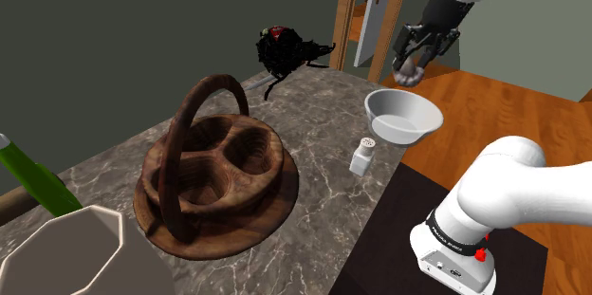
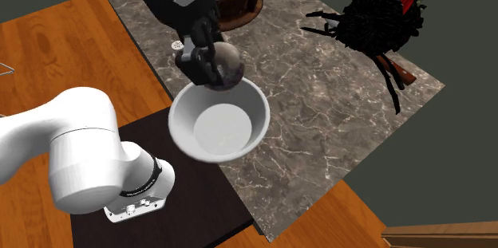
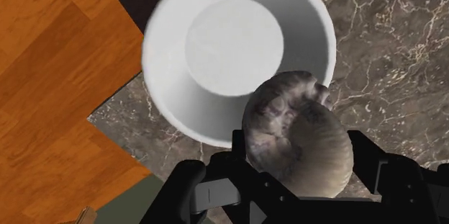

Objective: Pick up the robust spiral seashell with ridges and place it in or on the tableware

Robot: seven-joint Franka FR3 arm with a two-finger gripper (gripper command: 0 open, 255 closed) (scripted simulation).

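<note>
Gripper (image 3: 301,159) tight around grey seashell (image 3: 288,118)

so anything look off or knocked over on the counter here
Nothing looks spilled or broken. Only the white bowl stands close to the counter edge, with the seashell clasped in the tool over its rim.

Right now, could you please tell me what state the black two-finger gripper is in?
Black two-finger gripper: closed on the grey-brown ridged spiral seashell, holding it in the air over the rim of the round white bowl.
</note>
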